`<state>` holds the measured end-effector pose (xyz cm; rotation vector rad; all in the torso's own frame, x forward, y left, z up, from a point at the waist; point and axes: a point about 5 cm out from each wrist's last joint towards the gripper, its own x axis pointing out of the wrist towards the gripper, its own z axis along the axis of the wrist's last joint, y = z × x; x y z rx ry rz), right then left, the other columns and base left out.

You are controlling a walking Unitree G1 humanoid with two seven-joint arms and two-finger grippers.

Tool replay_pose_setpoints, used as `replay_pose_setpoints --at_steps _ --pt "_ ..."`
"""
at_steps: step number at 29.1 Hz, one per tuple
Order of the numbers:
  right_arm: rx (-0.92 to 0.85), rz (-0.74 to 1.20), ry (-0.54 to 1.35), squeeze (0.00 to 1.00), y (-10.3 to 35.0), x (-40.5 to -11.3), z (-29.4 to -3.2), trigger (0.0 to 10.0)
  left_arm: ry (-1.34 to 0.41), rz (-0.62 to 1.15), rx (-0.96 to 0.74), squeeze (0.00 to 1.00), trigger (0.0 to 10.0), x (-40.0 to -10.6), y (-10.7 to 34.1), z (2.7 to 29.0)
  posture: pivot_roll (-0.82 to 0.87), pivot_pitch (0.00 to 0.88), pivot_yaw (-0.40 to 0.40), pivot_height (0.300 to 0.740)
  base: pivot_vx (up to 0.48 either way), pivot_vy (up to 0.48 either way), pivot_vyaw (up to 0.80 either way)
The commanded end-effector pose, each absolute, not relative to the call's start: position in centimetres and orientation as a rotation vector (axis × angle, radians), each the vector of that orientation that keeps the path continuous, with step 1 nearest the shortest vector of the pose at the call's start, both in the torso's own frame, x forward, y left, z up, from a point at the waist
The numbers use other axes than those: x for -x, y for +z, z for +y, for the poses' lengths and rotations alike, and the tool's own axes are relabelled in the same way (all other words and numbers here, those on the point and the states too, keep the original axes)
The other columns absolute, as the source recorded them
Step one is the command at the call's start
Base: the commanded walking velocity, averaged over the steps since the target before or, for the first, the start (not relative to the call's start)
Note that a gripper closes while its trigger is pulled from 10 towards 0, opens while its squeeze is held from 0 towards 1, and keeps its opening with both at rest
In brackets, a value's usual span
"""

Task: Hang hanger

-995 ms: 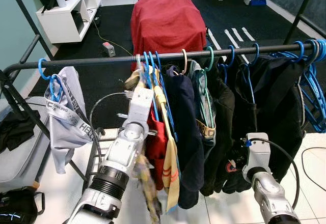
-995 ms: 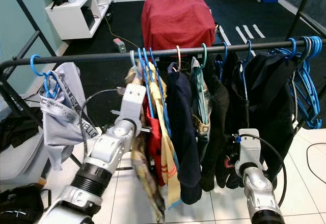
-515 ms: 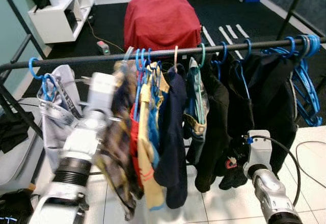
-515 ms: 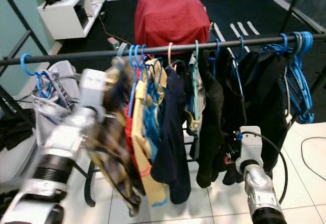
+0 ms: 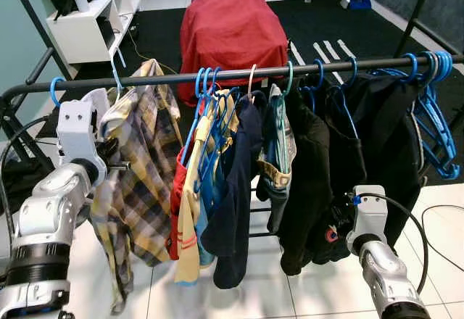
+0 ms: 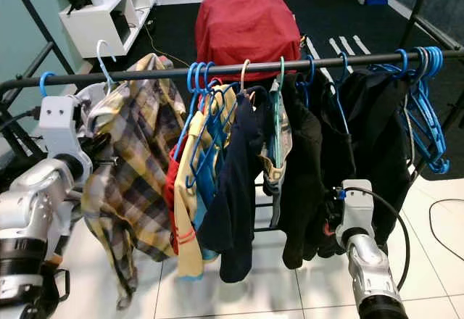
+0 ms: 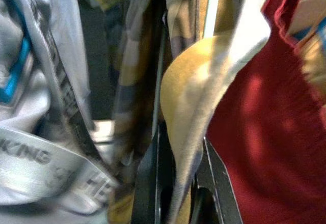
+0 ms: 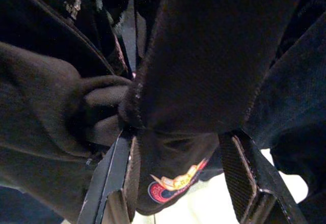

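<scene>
A plaid shirt (image 5: 141, 167) hangs on a pale blue hanger whose hook (image 5: 116, 64) stands up above the black rail (image 5: 304, 69), left of the packed clothes. My left gripper (image 7: 178, 196) is shut on the shirt's fabric at its left edge, and its wrist (image 5: 76, 127) sits just below the rail. My right gripper (image 8: 181, 183) is low on the right, open, with its fingers (image 8: 119, 178) pushed into black garments (image 5: 326, 145). A fold of dark cloth lies between them.
A grey garment (image 6: 90, 94) on a blue hanger (image 5: 58, 90) hangs at the rail's left end. Empty blue hangers (image 5: 435, 116) crowd the right end. Behind the rack stand a red-covered block (image 5: 232, 25) and a white shelf (image 5: 90, 22). The rack's slanted legs (image 5: 22, 134) stand at my left.
My left arm has swung left with the plaid shirt, out of the bunch of hangers, and the hook now rises above the rail. The right arm stays put.
</scene>
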<state>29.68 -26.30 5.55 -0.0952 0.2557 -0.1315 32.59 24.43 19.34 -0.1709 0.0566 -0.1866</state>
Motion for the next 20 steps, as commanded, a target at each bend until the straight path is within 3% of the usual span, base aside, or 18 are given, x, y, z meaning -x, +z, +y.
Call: replay_pose_setpoints --at_steps 1,2,3,4,5,7,8,10,12,16,17,20 --pt "0.081 0.279 -0.127 0.0 4.9 -29.4 -26.1 10.0 -0.344 -0.183 0.157 0.0 1.1 -31.5 24.4 23.9 -0.11 0.138 0.073 0.74 0.0 0.0 0.0" --pt "0.081 0.279 -0.127 0.0 4.9 -29.4 -26.1 10.0 -0.422 -0.185 0.163 0.0 1.1 -30.9 24.4 23.5 -0.11 0.138 0.073 0.74 0.0 0.0 0.0" --pt "0.082 0.281 -0.128 0.0 4.9 -29.3 -26.1 10.0 -0.532 -0.167 0.11 0.0 4.0 -30.0 23.8 22.9 -0.11 0.139 0.075 0.74 0.0 0.0 0.0" --pt "0.082 0.281 -0.128 0.0 4.9 -29.3 -26.1 10.0 -0.532 -0.167 0.11 0.0 4.0 -30.0 23.8 22.9 -0.11 0.139 0.075 0.74 0.0 0.0 0.0" --pt "0.082 0.281 -0.13 0.0 4.9 -29.3 -26.2 10.0 -0.597 -0.152 0.037 0.0 4.9 -29.2 23.2 22.7 -0.11 0.139 0.075 0.74 0.0 0.0 0.0" --pt "0.082 0.281 -0.13 0.0 4.9 -29.3 -26.2 10.0 -0.597 -0.152 0.037 0.0 4.9 -29.2 23.2 22.7 -0.11 0.139 0.075 0.74 0.0 0.0 0.0" --pt "0.082 0.283 -0.132 0.0 4.9 -29.3 -26.2 10.0 -0.627 -0.127 0.009 0.0 7.4 -28.7 22.5 22.8 -0.11 0.142 0.075 0.74 0.0 0.0 0.0" --pt "0.081 0.287 -0.133 0.0 4.8 -29.2 -26.2 10.0 -0.602 -0.09 -0.02 0.0 9.8 -28.1 21.1 24.1 -0.1 0.142 0.074 0.74 0.0 0.0 0.0" --pt "0.081 0.289 -0.132 0.0 4.7 -29.2 -26.2 10.0 -0.573 -0.08 -0.011 0.0 9.8 -28.0 20.7 24.8 -0.1 0.142 0.074 0.74 0.0 0.0 0.0" --pt "0.08 0.291 -0.127 0.0 4.7 -29.3 -26.0 10.0 -0.46 -0.066 0.052 0.0 8.8 -28.1 19.7 26.5 -0.1 0.143 0.075 0.74 0.0 0.0 0.0" --pt "0.08 0.291 -0.126 0.0 4.7 -29.3 -25.9 10.0 -0.439 -0.034 0.056 0.0 10.0 -28.1 18.7 26.7 -0.1 0.143 0.075 0.74 0.0 0.0 0.0" --pt "0.082 0.291 -0.124 0.0 4.7 -29.4 -25.9 10.0 -0.386 0.047 0.058 0.0 10.0 -27.8 16.5 27.2 -0.1 0.144 0.075 0.74 0.0 0.0 0.0"
